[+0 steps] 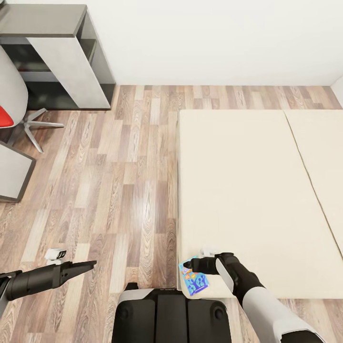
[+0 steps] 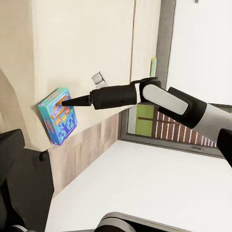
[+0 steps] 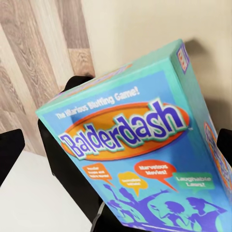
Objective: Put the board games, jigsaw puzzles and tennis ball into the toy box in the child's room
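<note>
The right pincer (image 1: 204, 265) is open around a thin, stiff, light blue cardboard board game (image 1: 193, 277); the left pincer (image 1: 88, 265) looks wide open and empty.

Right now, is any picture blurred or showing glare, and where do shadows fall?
Head view: sharp, with a soft pale sheen on the wood floor. Left wrist view: clear; the right gripper reaches the blue board game. Right wrist view: the box is so close that its near print is slightly soft; a shadow lies on the bed beside it.
</note>
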You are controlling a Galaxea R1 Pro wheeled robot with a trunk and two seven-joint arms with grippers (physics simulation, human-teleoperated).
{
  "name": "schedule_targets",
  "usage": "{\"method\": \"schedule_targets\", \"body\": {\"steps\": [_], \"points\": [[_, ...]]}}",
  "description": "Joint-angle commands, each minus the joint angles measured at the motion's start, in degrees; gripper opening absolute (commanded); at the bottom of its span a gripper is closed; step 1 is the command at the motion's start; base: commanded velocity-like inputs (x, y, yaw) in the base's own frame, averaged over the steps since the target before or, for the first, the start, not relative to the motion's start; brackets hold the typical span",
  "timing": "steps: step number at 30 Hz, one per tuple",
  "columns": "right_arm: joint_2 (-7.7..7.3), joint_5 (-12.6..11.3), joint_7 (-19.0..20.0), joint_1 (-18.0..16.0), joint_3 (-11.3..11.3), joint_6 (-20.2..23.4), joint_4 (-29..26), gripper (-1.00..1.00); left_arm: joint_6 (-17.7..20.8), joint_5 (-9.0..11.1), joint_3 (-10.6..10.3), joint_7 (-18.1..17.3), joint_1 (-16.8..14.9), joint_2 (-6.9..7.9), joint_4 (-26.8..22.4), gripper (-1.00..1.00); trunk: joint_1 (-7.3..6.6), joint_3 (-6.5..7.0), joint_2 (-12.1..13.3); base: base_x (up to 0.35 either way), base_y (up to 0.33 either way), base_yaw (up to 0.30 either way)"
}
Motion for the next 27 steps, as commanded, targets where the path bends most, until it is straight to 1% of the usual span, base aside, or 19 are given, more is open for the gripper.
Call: {"method": "schedule_targets", "body": {"steps": [1, 21, 27], "points": [[-0.04, -0.6, -0.2, 0.0, 0.2, 0.3, -0.1, 1.0, 0.6, 0.0, 0.0, -0.2, 0.0, 0.01, 0.0, 1.0, 0.03, -0.06, -0.1, 0.0, 0.0, 0.0], [-0.04, -0.6, -0.2, 0.0, 0.2, 0.2, -0.1, 1.0, 0.6, 0.0, 0.0, -0.2, 0.0, 0.02, 0.0, 1.0, 0.03, -0.06, -0.1, 0.0, 0.001, 0.0], [-0.04, -0.6, -0.2, 0.0, 0.2, 0.2, -0.1, 1.0, 0.6, 0.0, 0.0, -0.2, 0.0, 0.02, 0.0, 1.0, 0.03, -0.06, -0.1, 0.0, 0.084, 0.0]]}}
